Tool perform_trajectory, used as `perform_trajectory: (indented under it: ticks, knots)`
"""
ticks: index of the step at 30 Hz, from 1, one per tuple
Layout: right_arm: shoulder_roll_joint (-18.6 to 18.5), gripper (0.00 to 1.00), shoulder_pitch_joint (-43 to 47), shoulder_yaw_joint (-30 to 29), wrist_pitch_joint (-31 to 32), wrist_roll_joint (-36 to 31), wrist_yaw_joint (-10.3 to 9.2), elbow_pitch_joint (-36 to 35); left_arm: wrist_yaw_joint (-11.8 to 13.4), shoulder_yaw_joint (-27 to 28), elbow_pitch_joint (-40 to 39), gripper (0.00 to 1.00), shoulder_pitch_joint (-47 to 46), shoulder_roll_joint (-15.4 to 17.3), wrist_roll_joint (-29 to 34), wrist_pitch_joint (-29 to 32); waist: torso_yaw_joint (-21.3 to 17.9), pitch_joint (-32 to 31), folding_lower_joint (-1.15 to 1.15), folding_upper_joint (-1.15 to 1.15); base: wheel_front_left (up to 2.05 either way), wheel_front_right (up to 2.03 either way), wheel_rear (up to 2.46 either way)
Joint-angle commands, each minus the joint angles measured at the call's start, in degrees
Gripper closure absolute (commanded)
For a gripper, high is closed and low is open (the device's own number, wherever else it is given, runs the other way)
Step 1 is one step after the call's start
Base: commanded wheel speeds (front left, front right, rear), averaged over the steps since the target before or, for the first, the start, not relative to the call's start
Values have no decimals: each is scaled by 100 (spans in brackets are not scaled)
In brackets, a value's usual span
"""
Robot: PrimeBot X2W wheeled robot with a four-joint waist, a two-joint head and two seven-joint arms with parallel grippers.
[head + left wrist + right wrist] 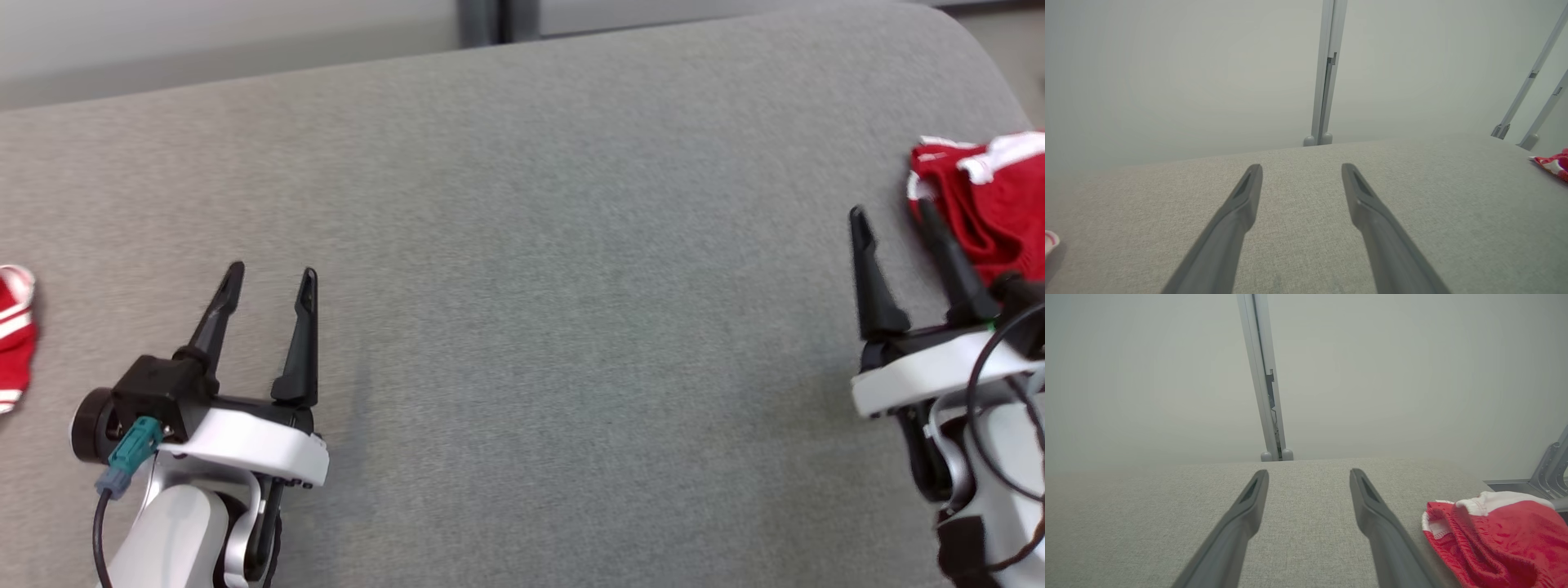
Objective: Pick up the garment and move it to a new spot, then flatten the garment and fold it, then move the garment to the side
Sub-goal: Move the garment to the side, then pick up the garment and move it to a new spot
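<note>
Garment (998, 206) — beside parted right tool (890, 209).

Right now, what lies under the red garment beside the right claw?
The red garment lies bunched on the grey padded surface, beside the open right claw. Anything beneath its folds is covered.

Grey fabric surface (539, 269): red garment (992, 208) bunched at right edge; red-white striped cloth (15, 343) at left edge.

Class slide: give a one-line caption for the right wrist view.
Open right claw over grey surface, red-and-white garment crumpled beside it.
</note>
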Motion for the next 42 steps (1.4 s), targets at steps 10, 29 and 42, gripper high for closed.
perform_trajectory:
  ticks: [10,29,42]
  knots:
    - [326,0,783,-55,199,-170,1,-204,127,113,302,0,404,-105,-172,-189,815,-810,0,0,0,0,0]
    - [436,0,1912,-566,617,-442,2,-801,297,272,127,0,1314,79,-364,-157,911,-1504,0,0,0,0,0]
    - [540,0,2612,-763,1034,-696,2,-1563,415,125,-84,0,1801,145,-393,43,843,-1859,0,0,0,0,0]
